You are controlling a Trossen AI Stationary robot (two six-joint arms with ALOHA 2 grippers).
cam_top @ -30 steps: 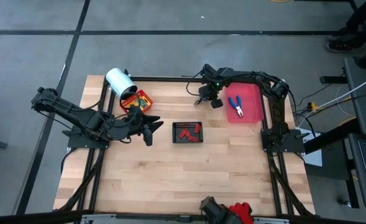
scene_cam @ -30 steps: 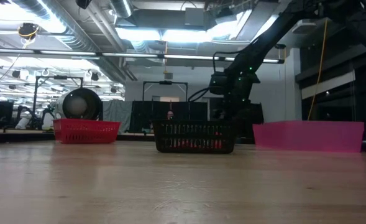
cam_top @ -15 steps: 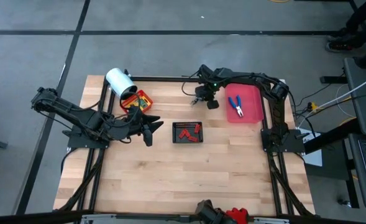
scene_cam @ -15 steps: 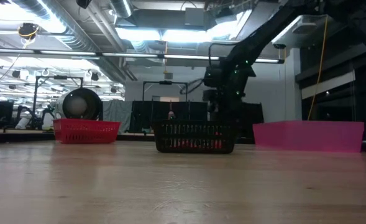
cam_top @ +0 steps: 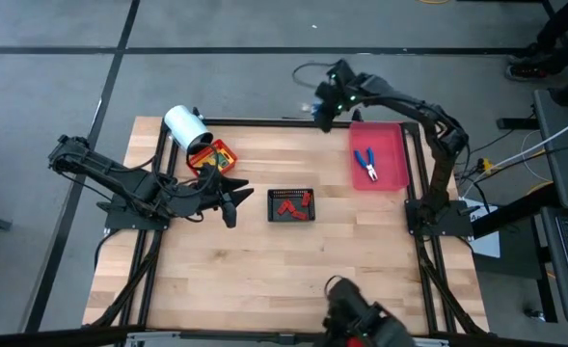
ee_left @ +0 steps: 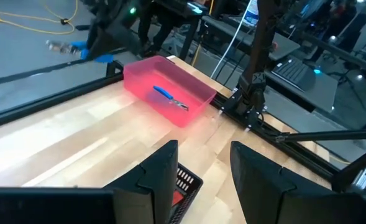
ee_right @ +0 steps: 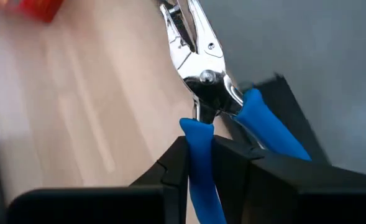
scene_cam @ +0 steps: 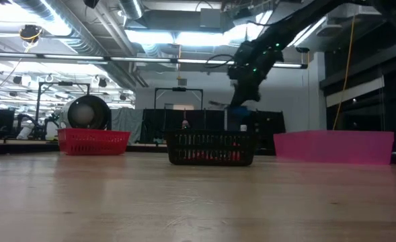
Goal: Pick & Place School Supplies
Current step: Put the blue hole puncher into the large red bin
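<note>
My right gripper (cam_top: 320,106) hangs high over the table's far edge, shut on a pair of blue-handled pliers (ee_right: 201,81); in the low view it (scene_cam: 241,101) shows well above the trays. A second pair of blue pliers (cam_top: 365,164) lies flat in the pink tray (cam_top: 392,145). Red pieces (cam_top: 288,205) lie in the black tray (cam_top: 308,217). Yellow-orange boxes (cam_top: 213,154) sit in the red basket (cam_top: 228,154). My left gripper (cam_top: 233,200) waits open at mid-left, beside the red basket, holding nothing. My right gripper pinches one blue handle (ee_right: 198,149) of the pliers between its two fingers, which lie along the handle. The other blue handle (ee_right: 271,127) lies outside one finger. The metal jaws (ee_right: 192,43) stick out past the fingertips. The pliers are lifted clear of the table.
A white roll (cam_top: 184,125) rests against the red basket at the far left. The pink tray stands at the far right, the black tray in the middle. Bare wood (cam_top: 284,280) fills the near half of the table.
My right gripper has risen from the table between the black tray and the pink tray and gone toward the far edge, rolling its wrist. The blue-handled pliers have come up with it, lifted clear of the wood.
</note>
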